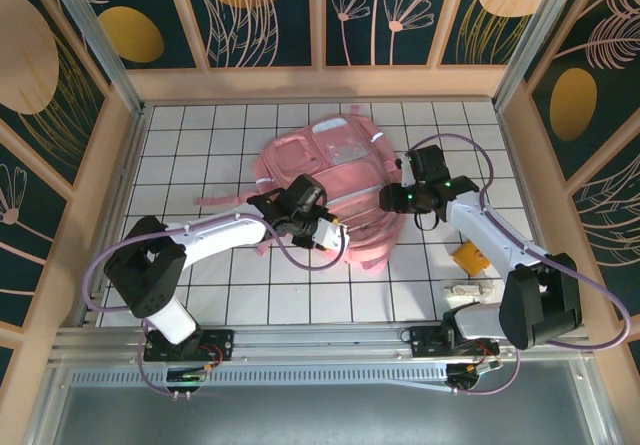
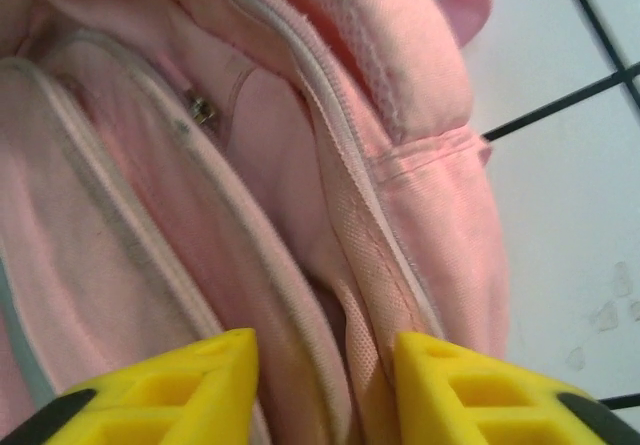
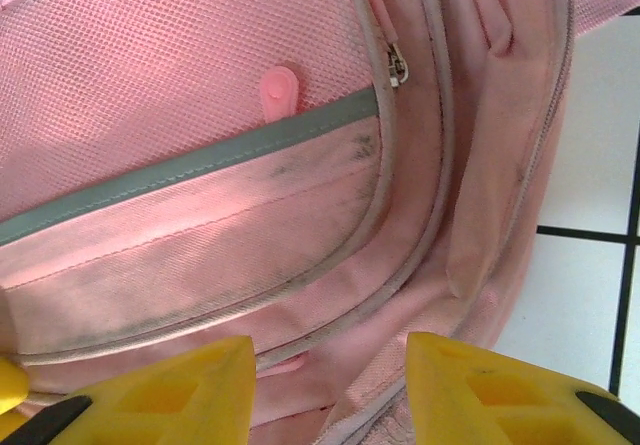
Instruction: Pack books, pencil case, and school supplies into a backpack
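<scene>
The pink backpack (image 1: 335, 170) lies flat in the middle of the table. My left gripper (image 1: 338, 235) hovers at its near edge. In the left wrist view this gripper (image 2: 325, 350) is open, and a ridge of zipper seam and mesh on the backpack (image 2: 420, 85) runs between its yellow fingers. My right gripper (image 1: 388, 200) is at the bag's right side. It is also open (image 3: 330, 350), just above the backpack's (image 3: 200, 85) curved zipper seams. Of the school supplies, an orange square item (image 1: 470, 257) and a small whitish item (image 1: 466, 290) lie on the table at the right. The books and pencil case are hidden.
Wooden walls (image 1: 120, 145) enclose the white tiled table (image 1: 200, 145) on three sides. A loose pink strap (image 1: 215, 202) trails from the backpack to the left. A metal zipper pull (image 3: 397, 67) sits beside the grey reflective strip (image 3: 180, 170).
</scene>
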Robot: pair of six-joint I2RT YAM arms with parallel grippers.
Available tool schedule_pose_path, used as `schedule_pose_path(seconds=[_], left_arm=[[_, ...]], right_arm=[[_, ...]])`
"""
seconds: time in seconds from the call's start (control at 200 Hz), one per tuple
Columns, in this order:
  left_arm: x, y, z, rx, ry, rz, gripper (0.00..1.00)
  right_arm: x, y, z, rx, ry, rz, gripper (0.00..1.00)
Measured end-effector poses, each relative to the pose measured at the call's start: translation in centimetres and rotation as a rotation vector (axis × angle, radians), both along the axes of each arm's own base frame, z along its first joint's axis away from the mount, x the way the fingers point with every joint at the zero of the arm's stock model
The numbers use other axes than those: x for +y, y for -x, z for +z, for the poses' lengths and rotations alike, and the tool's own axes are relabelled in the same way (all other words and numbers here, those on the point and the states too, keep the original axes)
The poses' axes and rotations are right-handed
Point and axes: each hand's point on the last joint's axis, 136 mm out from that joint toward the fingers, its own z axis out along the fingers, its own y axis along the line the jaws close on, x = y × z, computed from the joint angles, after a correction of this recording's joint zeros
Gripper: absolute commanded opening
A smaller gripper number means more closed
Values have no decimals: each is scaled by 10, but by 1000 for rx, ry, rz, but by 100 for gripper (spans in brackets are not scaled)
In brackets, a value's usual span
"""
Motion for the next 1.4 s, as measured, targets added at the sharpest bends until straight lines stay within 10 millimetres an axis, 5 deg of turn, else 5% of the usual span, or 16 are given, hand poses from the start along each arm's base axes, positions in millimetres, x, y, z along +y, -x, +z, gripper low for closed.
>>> schedule_pose_path(seconds=[0.155, 0.395, 0.846, 1.006, 1.186, 1.401], left_arm=[[-2, -16, 0, -31, -35, 46, 29], [0, -31, -3, -55, -70, 115, 40], [-16, -70, 67, -22, 139, 277, 55], [-21, -68, 49, 30, 123, 307, 68], [-21, -62, 25, 31, 104, 377, 67], [-15, -85, 10, -32, 85, 497, 66]], right_arm=[[3, 2, 1, 6, -18, 13, 43], [7, 4, 2, 12, -36, 30, 44], [4, 2, 6, -8, -24, 17, 45], [0, 1, 11, -32, -11, 0, 47], [-3, 1, 9, -33, 0, -13, 48], [-3, 0, 7, -33, -9, -26, 48]])
